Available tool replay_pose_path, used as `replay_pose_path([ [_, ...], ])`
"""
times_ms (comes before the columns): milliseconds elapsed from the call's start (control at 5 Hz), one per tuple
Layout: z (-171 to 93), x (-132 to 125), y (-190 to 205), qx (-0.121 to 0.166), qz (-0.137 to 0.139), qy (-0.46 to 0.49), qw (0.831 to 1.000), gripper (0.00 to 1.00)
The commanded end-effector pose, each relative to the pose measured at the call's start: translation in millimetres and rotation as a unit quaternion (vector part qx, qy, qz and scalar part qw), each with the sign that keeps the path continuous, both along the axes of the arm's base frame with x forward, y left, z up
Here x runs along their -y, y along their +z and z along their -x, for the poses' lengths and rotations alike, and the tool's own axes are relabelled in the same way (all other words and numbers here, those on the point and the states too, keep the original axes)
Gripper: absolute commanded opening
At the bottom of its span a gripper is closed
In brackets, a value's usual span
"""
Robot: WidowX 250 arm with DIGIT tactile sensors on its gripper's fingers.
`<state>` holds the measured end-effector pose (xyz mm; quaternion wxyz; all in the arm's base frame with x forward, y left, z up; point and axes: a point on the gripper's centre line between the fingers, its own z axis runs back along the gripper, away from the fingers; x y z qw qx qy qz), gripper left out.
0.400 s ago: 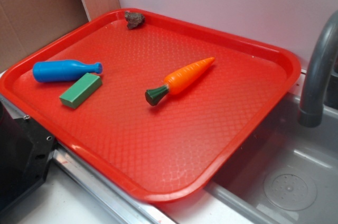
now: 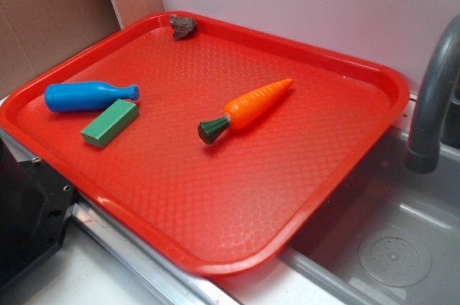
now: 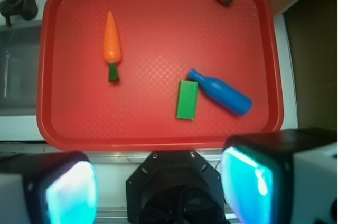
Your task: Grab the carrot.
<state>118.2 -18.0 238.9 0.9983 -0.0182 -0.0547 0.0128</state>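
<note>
A: Where is the carrot (image 3: 111, 43)?
B: On the red tray (image 3: 158, 134), toward the sink-side edge; lying flat, clear of bottle (image 3: 221, 92) and block (image 3: 187, 100), so access is open.
A: Hand (image 3: 161, 187)?
B: Fingers spread wide; holding nothing; well short of the tray.
</note>
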Motion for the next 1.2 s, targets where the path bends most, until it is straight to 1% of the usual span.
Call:
replay_pose_path([
  [0,-74.1,40.5,-44.9,0.041,0.065,-0.008,0.997,1.0],
  [200,-114.1,56.3,-86.3,0.037,0.053,-0.006,0.998,1.0],
  [400,-133.3,58.3,-134.7,-0.004,0.046,-0.022,0.999,1.0],
  [600,-142.0,60.9,-168.9,-0.032,0.037,-0.029,0.998,1.0],
  [800,-141.8,59.7,-195.3,-0.059,0.024,-0.031,0.997,1.0],
  [1000,-133.5,63.3,-210.4,-0.069,0.009,-0.041,0.997,1.0],
])
